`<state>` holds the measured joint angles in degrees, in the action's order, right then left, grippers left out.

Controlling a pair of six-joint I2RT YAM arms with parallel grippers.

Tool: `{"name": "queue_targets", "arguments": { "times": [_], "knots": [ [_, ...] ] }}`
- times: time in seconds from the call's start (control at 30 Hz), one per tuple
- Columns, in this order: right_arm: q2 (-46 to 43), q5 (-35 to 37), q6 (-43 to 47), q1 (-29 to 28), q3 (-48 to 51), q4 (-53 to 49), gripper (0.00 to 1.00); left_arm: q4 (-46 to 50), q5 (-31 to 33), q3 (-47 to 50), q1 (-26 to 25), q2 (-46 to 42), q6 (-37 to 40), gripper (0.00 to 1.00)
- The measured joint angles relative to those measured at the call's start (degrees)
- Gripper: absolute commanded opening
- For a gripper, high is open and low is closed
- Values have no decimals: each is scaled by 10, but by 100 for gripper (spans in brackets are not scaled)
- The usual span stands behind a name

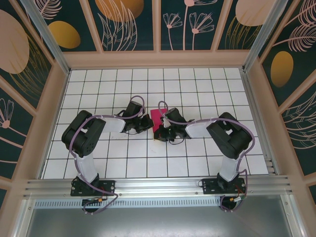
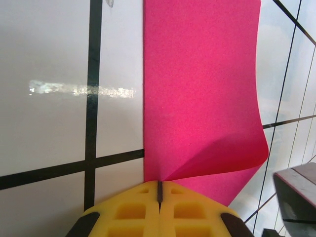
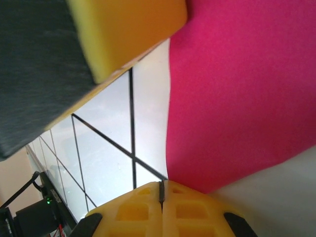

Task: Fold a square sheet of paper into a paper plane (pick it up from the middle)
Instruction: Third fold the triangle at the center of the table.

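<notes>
I judge the job under way but far from done: the square sheet of paper (image 1: 157, 119) sits mid-frame in the top view, between the two wrists, with no pointed nose and no wing fold. I see no sharp crease, but it is already doubled over.

The left gripper (image 2: 159, 195) has its yellow fingers pressed together at the bottom of its view, pinching the sheet's lower edge. The right gripper (image 3: 162, 192) is likewise closed and appears to nip a corner.

The paper is matte magenta, thin and limp, bowing into a soft curl at lower right. The white tiled floor (image 2: 49, 59) is glossy with dark grid lines.
</notes>
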<state>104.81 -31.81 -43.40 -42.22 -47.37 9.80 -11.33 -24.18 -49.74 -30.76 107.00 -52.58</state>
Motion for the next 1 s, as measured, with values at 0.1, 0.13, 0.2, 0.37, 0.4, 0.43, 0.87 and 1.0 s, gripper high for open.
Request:
{"name": "queue_targets", "arguments": {
  "times": [0.1,0.13,0.2,0.37,0.4,0.43,0.87,1.0],
  "knots": [
    [7,-1,1,-2,-8,-7,4,0,1,0,0,0,0,0],
    [7,0,2,-2,-10,-10,4,0,1,0,0,0,0,0],
    [7,1,4,-2,-11,-12,4,0,1,0,0,0,0,0],
    [-29,23,10,2,-11,-25,4,0,2,0,-1,0,0,0],
    [-39,29,10,5,-11,-25,4,0,2,0,-1,0,0,0],
    [-50,35,10,10,-11,-25,4,0,2,0,-1,0,0,0],
    [-10,70,11,42,-42,-41,3,0,2,0,-1,0,3,0],
    [4,70,11,43,-42,-45,3,0,2,-1,-1,0,5,0]
  ]
}}
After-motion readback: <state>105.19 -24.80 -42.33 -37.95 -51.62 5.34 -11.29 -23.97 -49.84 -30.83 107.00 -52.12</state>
